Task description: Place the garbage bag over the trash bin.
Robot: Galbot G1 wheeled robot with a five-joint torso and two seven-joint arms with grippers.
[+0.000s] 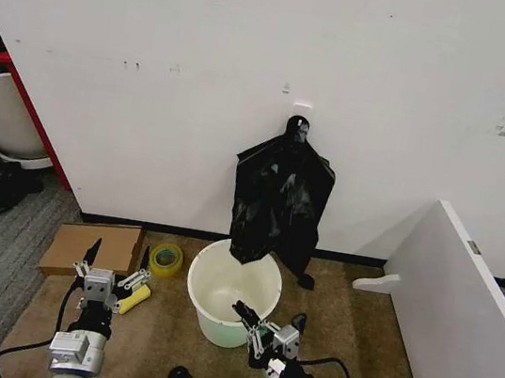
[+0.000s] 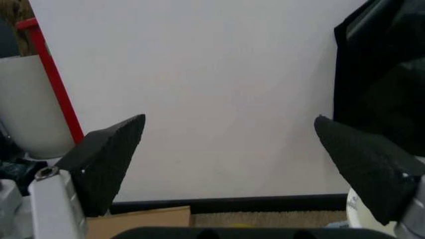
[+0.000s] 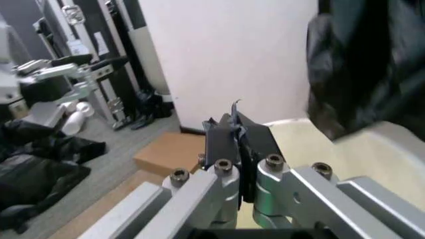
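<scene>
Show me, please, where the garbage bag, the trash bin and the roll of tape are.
garbage bag (image 1: 279, 203): head view, middle of the hanging black plastic.
trash bin (image 1: 214, 321): head view, white outer wall.
roll of tape (image 1: 166, 259): head view, yellow ring on the floor.

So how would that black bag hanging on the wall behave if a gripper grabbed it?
The garbage bag hangs limp and crinkled from a wall hook, so it is probably floppy and light. Its glossy film may slip, and likely bunches when pinched.

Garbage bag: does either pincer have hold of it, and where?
No. The garbage bag hangs on the wall above the trash bin. Left pincer is open and empty; right pincer is shut.
</scene>
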